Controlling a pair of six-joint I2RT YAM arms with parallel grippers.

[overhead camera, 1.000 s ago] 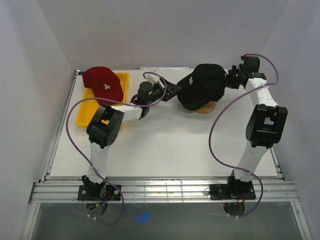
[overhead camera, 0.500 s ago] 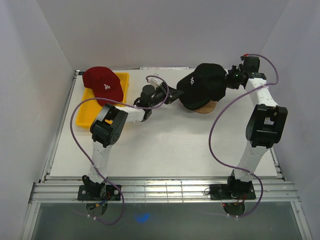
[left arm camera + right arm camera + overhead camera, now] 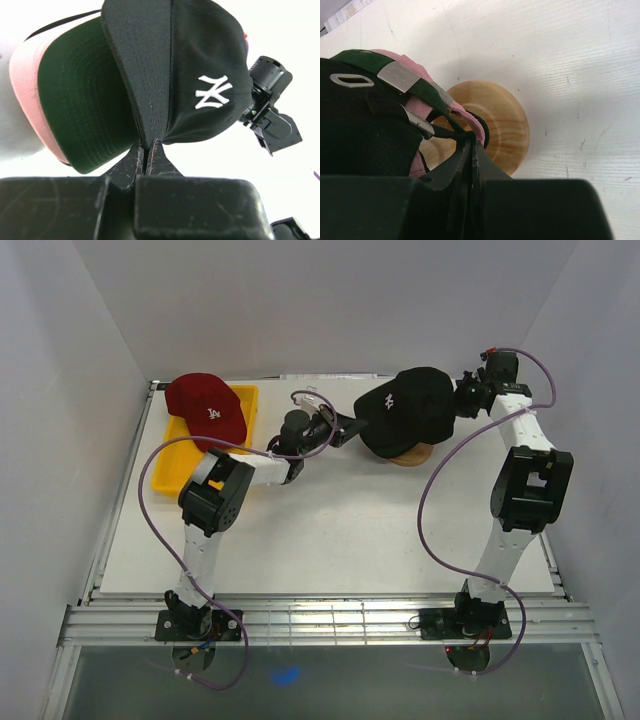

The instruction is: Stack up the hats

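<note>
At the far right of the table (image 3: 330, 530), atop the wooden stand (image 3: 412, 456): black cap (image 3: 405, 412) seated over pale pink cap (image 3: 25, 72), so two of three stacked, by the look of it. Pinches the black cap's brim with the left gripper (image 3: 148, 150), jaws clenched on the brim edge. Clamps its rear strap with the right gripper (image 3: 473, 145), tips pressed together there, pink cloth right against them; cannot tell whether that is caught too. Leaves the dark red cap (image 3: 208, 410) at far left, lying on the yellow tray (image 3: 165, 478), well apart from the stack and untouched. Left to do, as judged: settle and let go of the black cap, fetch the red one, set it on top. From above, shows only black crown and a sliver of stand — no pink. From the left wrist, reveals the pink brim beneath the green underside of the black brim. From the right wrist, reveals the stand's round wooden disc and a pink band under the strap.
</note>
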